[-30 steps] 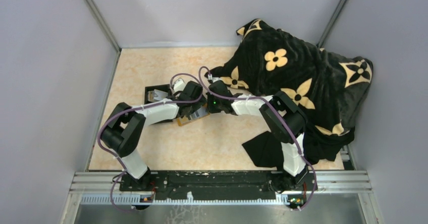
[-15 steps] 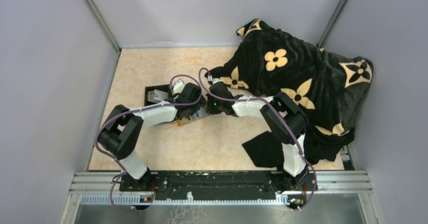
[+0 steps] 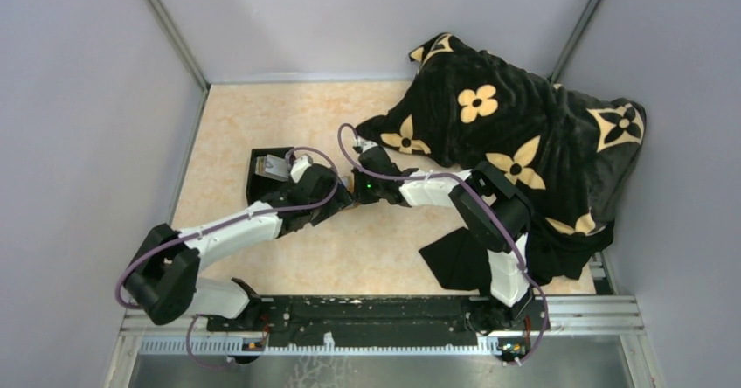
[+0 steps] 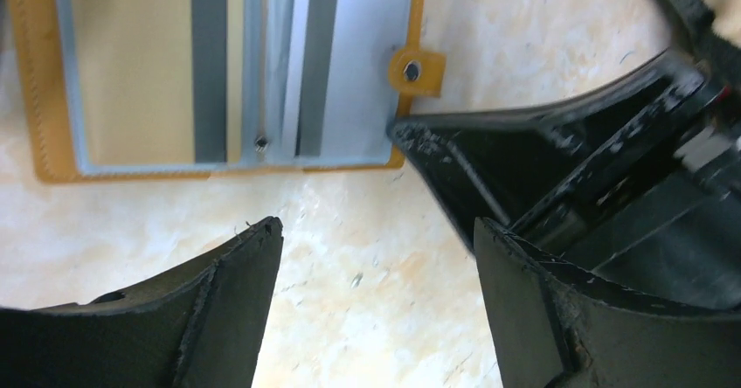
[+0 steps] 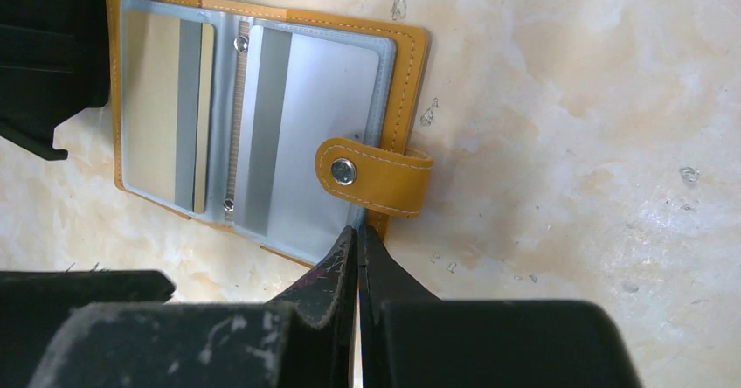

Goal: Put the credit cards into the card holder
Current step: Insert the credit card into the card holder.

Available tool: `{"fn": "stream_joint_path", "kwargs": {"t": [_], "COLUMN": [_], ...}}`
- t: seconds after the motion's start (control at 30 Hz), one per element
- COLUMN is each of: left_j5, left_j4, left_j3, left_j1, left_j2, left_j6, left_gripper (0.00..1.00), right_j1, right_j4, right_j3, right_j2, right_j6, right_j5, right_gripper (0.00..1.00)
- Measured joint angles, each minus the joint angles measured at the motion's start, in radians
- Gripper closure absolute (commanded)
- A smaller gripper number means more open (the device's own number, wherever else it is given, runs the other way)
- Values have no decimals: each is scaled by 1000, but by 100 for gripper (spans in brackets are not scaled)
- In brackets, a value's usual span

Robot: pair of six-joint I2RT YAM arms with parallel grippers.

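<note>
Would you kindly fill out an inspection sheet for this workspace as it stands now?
Surface: beige marbled table, a few small flecks.
Job's things: card holder lies open and flat; golden-tan card and silver card sit in its clear pockets.
Clutter: black box at left, something pale inside; flowered blanket heaped far right; black cloth by the right arm.
Grippers: left gripper open over bare table beside the holder; right gripper shut, tips at the holder's edge by the snap strap.
Cables: purple cable looping along each arm; no snag seen.
Surroundings: grey walls on three sides.
</note>
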State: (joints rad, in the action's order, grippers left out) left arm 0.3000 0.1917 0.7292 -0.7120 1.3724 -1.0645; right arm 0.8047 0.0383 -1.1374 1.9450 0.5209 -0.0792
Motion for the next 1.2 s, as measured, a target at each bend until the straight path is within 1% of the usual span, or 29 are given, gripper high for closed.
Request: {"fn": "stream_joint_path", "kwargs": {"t": [0.03, 0.1, 0.13, 0.23, 0.3, 0.37, 0.47, 0.57, 0.67, 0.8, 0.9, 0.97, 1.07, 1.2], "left_j5": [0, 3, 8, 34, 61, 101, 177, 267, 362, 493, 564, 595, 619, 628], "left_j4": [8, 29, 38, 68, 87, 102, 140, 185, 235, 361, 465, 512, 571, 602], "left_j3": [-13, -36, -43, -58, -60, -58, -45, -20, 2, 35, 55, 63, 77, 87], "left_j1": [-5, -6, -6, -6, -7, -9, -11, -11, -11, -11, -6, 4, 38, 117], "left_j2": [-21, -60, -74, -127, -167, -209, -254, -278, -288, -269, -233, -221, -220, -220], "left_j6": [0, 0, -1, -2, -5, -9, -20, -44, -91, -229, -338, -387, -452, -483], "left_gripper": [15, 17, 18, 18, 18, 18, 17, 16, 16, 15, 16, 17, 18, 20], "right_j1": [0, 0, 0, 1, 2, 5, 5, 5, 6, 11, 23, 33, 50, 73], "right_j4": [3, 16, 23, 22, 15, -10, -40, -77, -114, -151, -172, -180, -182, -180], "right_j3": [3, 13, 18, 26, 29, 31, 30, 8, -53, -145, -205, -243, -287, -326], "right_j2": [-1, -6, -8, -18, -29, -48, -80, -105, -112, -112, -111, -111, -99, -51], "right_j6": [0, 0, -1, -7, -21, -40, -67, -90, -113, -137, -152, -160, -164, -166], "right_j5": [0, 2, 2, -3, -4, -6, -10, -17, -23, -28, -35, -43, -56, -72], "right_gripper": [100, 95, 91, 74, 68, 63, 59, 57, 56, 56, 60, 64, 67, 70]}}
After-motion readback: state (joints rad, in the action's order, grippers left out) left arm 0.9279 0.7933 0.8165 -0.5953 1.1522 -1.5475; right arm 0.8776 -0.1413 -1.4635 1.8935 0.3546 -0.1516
